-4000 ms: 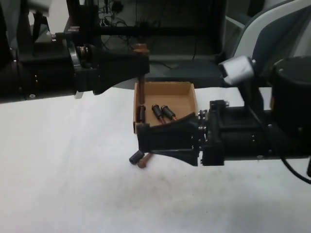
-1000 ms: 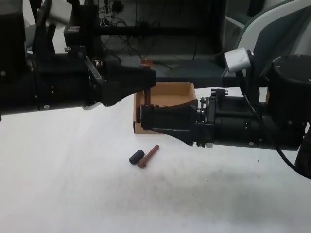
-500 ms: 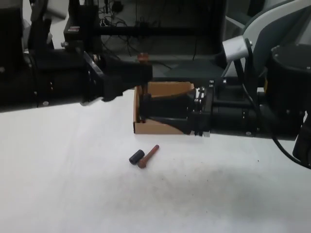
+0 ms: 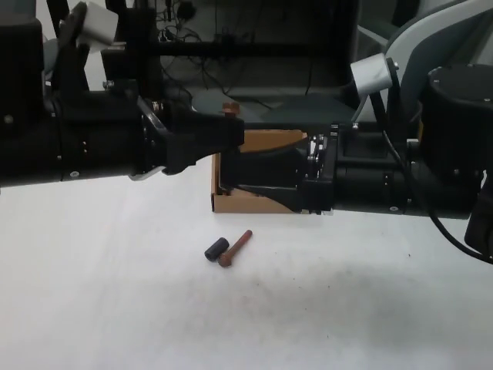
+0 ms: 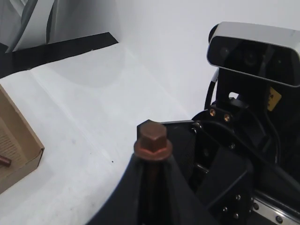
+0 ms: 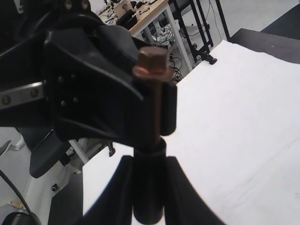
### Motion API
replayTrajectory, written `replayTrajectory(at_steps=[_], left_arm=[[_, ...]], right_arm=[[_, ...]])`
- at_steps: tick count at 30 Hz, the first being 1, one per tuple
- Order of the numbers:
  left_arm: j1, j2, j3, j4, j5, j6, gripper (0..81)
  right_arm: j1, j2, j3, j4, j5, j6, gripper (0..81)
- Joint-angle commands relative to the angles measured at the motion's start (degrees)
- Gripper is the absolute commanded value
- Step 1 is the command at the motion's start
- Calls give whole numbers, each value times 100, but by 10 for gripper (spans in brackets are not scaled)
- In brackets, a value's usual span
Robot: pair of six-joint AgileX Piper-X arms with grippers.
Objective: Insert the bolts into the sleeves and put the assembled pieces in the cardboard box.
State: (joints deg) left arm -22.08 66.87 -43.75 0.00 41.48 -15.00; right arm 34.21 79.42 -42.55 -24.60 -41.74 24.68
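The left gripper (image 4: 229, 137), matte black and angular, comes in from the left and pinches a bolt (image 5: 152, 140) just under its head. The bolt is copper-coloured metal with a six-sided flanged head, and it stands upright. On the white bench (image 4: 115, 293), nearer than the grippers, lies a loose sleeve (image 4: 216, 249), a short black cylinder. Just beside it is a loose bolt (image 4: 239, 245), reddish-brown and slim. Beyond them stands the cardboard box (image 4: 250, 203), plain brown card, its inside hidden behind the arms. The right gripper (image 6: 149, 160) comes in from the right and clamps a sleeve (image 6: 149, 187), smooth, black and tubular, directly beneath the held bolt. The bolt's shank reaches down to the sleeve's top; how far it enters cannot be told. Half a second earlier the bolt's head sat a little higher in the high view, so it has come down with the left gripper. Four seconds ago the right gripper was held high, nearer the loose pieces, leaving assembled pieces visible in the box; it is now farther back, over the box.
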Motion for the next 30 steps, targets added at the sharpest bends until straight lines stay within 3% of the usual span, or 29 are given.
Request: replayTrajectory(at_steps=[1, 3, 5, 6, 18, 30], left_arm=[[77, 111, 44, 55, -483, 132, 101], [77, 111, 20, 55, -324, 132, 316], [77, 111, -3, 55, -290, 115, 650], [77, 99, -2, 55, -287, 76, 700], [77, 12, -16, -766, 134, -790, 700], [77, -279, -16, -721, 421, -822, 700]], right_arm=[[9, -180, -142, -323, -465, -70, 4], [9, -180, -142, -323, -465, -70, 4], [9, -180, -142, -323, -455, -68, 4], [9, -180, -142, -323, -450, -68, 4], [9, -180, -142, -310, -437, -68, 4], [9, -180, -142, 244, -96, -84, 4]])
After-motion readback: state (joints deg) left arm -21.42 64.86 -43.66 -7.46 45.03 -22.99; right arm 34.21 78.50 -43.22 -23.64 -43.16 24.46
